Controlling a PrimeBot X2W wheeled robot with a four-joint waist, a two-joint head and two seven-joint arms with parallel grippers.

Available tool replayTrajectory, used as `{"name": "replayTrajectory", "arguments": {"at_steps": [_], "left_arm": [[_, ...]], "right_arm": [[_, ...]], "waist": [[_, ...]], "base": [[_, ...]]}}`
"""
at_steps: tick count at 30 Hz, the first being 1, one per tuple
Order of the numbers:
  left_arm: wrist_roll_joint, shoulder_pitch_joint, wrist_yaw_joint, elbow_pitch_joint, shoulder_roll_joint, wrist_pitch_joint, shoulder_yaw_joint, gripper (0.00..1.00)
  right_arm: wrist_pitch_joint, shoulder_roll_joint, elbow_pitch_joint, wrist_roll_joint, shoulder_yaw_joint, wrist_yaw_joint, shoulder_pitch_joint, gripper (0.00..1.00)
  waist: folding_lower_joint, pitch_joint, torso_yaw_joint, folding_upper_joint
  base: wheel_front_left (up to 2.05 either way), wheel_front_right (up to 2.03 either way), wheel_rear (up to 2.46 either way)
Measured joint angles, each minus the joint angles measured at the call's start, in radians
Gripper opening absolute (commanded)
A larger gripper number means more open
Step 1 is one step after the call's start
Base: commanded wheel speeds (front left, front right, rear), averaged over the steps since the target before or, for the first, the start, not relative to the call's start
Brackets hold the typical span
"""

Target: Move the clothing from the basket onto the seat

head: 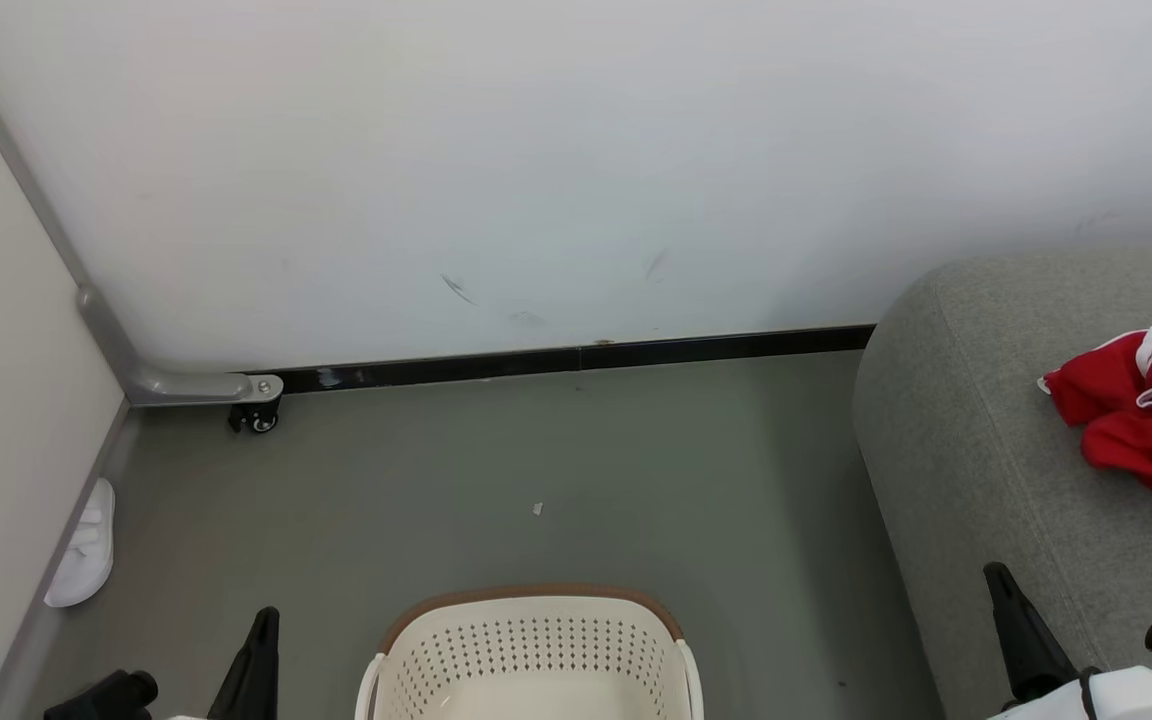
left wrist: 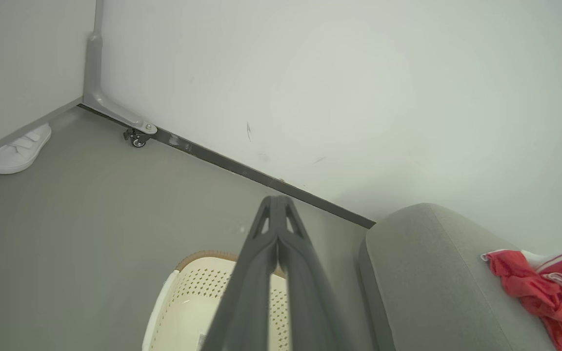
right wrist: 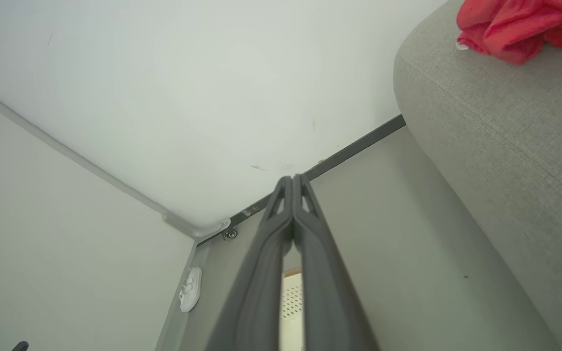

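Flooring of smooth grey (head: pixel 636 470) spreads all round the cream-white perforated plastic laundry basket with the brown rim (head: pixel 534 592). A tiny pale scrap (head: pixel 537 509) lies on it just beyond the basket's far rim. Further beyond the basket, a black skirting strip (head: pixel 576 358) runs along the foot of a scuffed white wall (head: pixel 576 150). Beyond the basket and off to its left, a small black caster wheel under a grey metal bracket (head: pixel 258 415) sits in the corner. A white strapped slipper (head: pixel 84 545) lies against the side wall, well to the basket's left.

To the basket's right, with a strip of floor between them, stands the large grey fabric-upholstered seat with a rounded corner (head: pixel 986 450). The red sports clothing with thin white stripes (head: pixel 1146 410) lies crumpled on top of that seat, well right of the basket; some dark lettering shows on one fold.

What I can see inside the basket is bare cream plastic, wall and bottom; its nearer part is cut off from sight.

The left gripper (left wrist: pixel 276 201) hangs just left of the basket, its long dark fingers pressed together on nothing. The right gripper (right wrist: pixel 293 180) hangs right of the basket, by the seat's side, fingers likewise together and empty.
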Motion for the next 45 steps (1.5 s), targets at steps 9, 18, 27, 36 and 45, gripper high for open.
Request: {"name": "replayTrajectory", "arguments": {"at_steps": [9,18,27,36,45], "left_arm": [[-0.104,-0.013,-0.017,0.002,-0.005,0.035,0.028,0.0],[-0.218,-0.016,-0.029,0.006,-0.013,0.07,0.059,0.0],[-0.313,-0.034,-0.044,0.013,-0.028,0.098,0.085,0.0],[-0.415,-0.041,-0.056,0.02,-0.032,0.132,0.112,0.0],[-0.518,-0.057,-0.07,0.029,-0.038,0.166,0.139,0.0]], "right_arm": [[0.032,0.005,0.006,0.116,-0.013,0.0,-0.022,0.0],[0.07,0.011,0.015,0.244,-0.028,0.0,-0.024,0.0],[0.101,0.016,0.037,0.36,-0.043,0.0,-0.046,0.0],[0.132,0.028,0.048,0.476,-0.052,0.0,-0.067,0.0],[0.166,0.033,0.068,0.593,-0.072,0.0,-0.086,0.0]], "waist": [[0.0075,0.002,-0.002,0.0],[0.0087,0.006,-0.004,0.0],[0.0016,0.017,-0.006,0.0],[-0.0051,0.033,-0.008,0.0],[-0.0071,0.046,-0.01,0.0]], "base": [[0.0,0.0,0.0],[0.0,0.0,0.0],[0.0,0.0,0.0],[0.0,0.0,0.0],[0.0,0.0,0.0]]}}
